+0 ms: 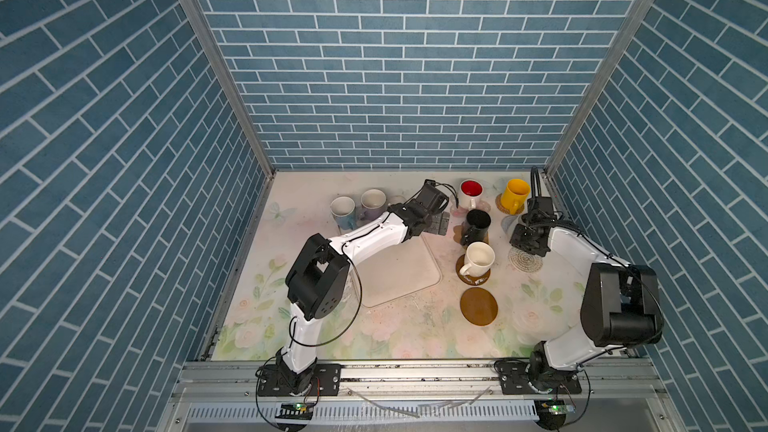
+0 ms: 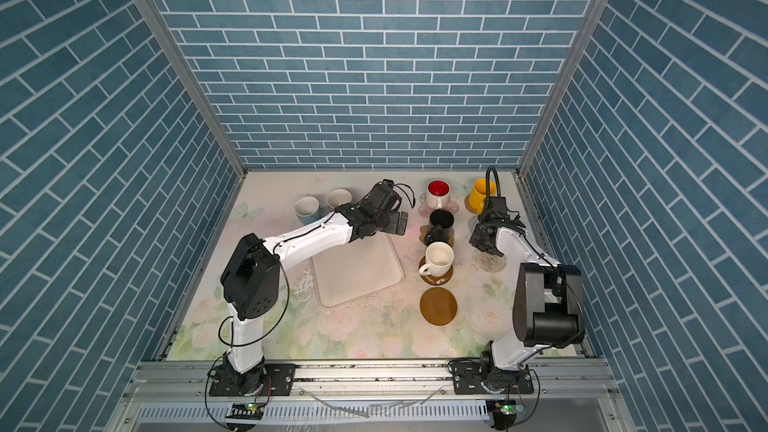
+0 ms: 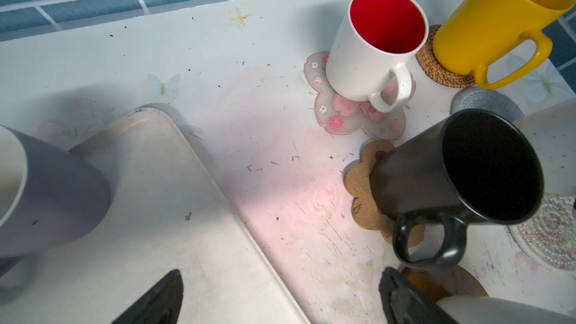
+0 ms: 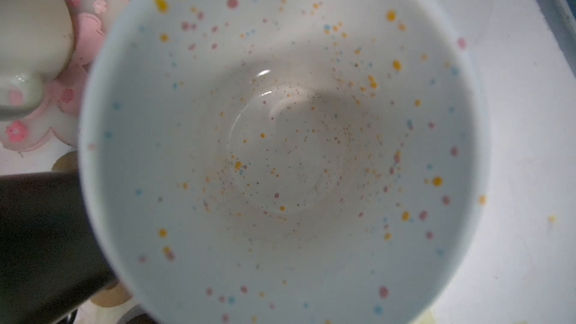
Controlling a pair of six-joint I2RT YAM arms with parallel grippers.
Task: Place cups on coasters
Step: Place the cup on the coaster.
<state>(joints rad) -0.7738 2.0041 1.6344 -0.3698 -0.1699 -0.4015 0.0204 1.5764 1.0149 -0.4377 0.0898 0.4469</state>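
My right gripper (image 1: 527,238) is shut on a speckled white cup (image 4: 280,138); the cup's inside fills the right wrist view and hides the fingers. It hangs between the blue woven coaster (image 3: 486,104) and the whitish spiral coaster (image 1: 525,261). My left gripper (image 3: 280,294) is open and empty over the tray's far corner, beside the black cup (image 1: 477,226) on the paw-print coaster (image 3: 358,179). The red-inside cup (image 1: 471,193) stands on the pink flower coaster (image 3: 343,116), the yellow cup (image 1: 514,195) on the rattan coaster (image 3: 436,67), and a cream cup (image 1: 478,257) on a brown disc (image 1: 465,278).
A second brown disc (image 1: 478,306) lies bare near the front. The light blue cup (image 1: 343,209) and lavender cup (image 1: 372,201) stand at the back left, on the large cream tray (image 1: 399,280). Brick-patterned walls close three sides.
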